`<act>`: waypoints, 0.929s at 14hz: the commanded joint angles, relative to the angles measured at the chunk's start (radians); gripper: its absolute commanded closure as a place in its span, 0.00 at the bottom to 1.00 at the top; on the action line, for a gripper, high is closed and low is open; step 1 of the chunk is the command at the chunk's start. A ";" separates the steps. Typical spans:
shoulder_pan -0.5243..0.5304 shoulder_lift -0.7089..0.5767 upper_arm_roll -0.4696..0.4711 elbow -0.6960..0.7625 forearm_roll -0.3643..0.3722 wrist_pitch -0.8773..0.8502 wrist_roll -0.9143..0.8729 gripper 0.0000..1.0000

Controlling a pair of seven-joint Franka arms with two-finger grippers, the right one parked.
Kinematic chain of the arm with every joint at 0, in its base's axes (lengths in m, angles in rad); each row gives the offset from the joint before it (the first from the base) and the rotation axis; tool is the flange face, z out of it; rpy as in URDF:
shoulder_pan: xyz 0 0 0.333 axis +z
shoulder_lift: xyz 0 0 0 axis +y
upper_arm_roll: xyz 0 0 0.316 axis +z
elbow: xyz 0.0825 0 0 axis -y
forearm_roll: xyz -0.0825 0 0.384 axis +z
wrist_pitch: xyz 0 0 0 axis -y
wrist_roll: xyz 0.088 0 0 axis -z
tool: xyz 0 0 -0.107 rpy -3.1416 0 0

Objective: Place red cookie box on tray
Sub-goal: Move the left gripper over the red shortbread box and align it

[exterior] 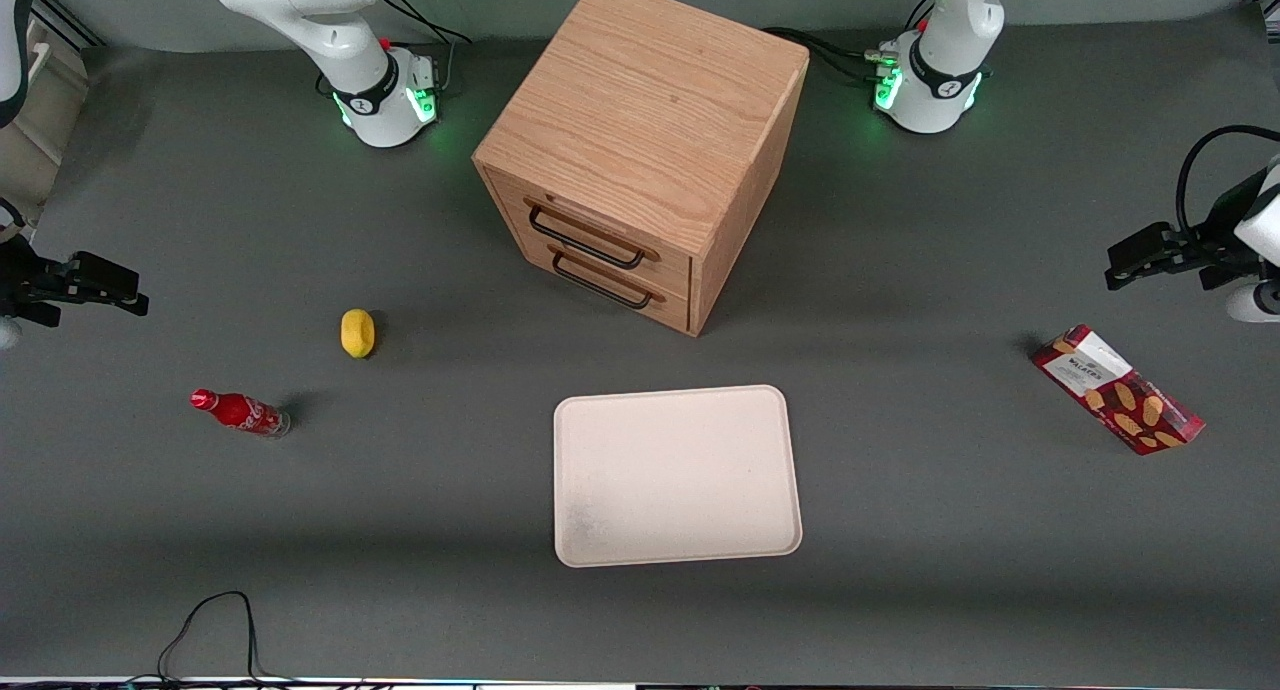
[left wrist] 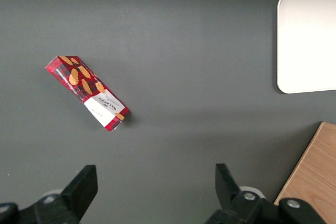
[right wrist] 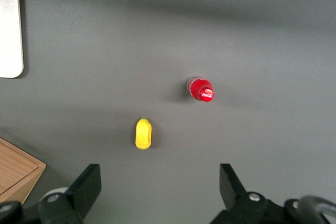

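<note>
The red cookie box (exterior: 1117, 389) lies flat on the grey table toward the working arm's end, its white label end pointing away from the front camera. It also shows in the left wrist view as the red cookie box (left wrist: 87, 92), lying apart from the fingers. My left gripper (exterior: 1135, 258) hovers high above the table, farther from the front camera than the box, open and holding nothing; the same gripper (left wrist: 156, 182) has only bare table between its fingers. The cream-white tray (exterior: 677, 475) sits mid-table near the front camera, and its corner shows as the tray (left wrist: 310, 40).
A wooden two-drawer cabinet (exterior: 645, 145) stands farther from the front camera than the tray. A yellow lemon-like object (exterior: 357, 332) and a small red soda bottle (exterior: 240, 412) lie toward the parked arm's end. A black cable (exterior: 210, 630) loops at the table's near edge.
</note>
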 commanded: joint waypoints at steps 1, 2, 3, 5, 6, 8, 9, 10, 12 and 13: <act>0.004 0.006 -0.003 0.016 -0.011 -0.020 0.002 0.00; 0.004 0.006 -0.001 0.016 -0.011 -0.020 -0.003 0.00; 0.005 0.006 -0.001 0.016 -0.011 -0.021 -0.005 0.00; 0.007 0.008 0.005 0.016 -0.008 -0.044 -0.003 0.00; 0.013 0.008 0.006 0.013 -0.002 -0.050 -0.003 0.00; 0.057 0.006 0.006 -0.009 0.004 -0.054 -0.002 0.00; 0.089 0.002 0.006 -0.025 0.006 -0.044 0.005 0.00; 0.117 0.002 0.008 -0.035 0.006 -0.037 0.005 0.00; 0.184 0.003 0.008 -0.056 0.012 -0.029 -0.005 0.00; 0.223 0.005 0.008 -0.062 0.012 -0.021 -0.011 0.00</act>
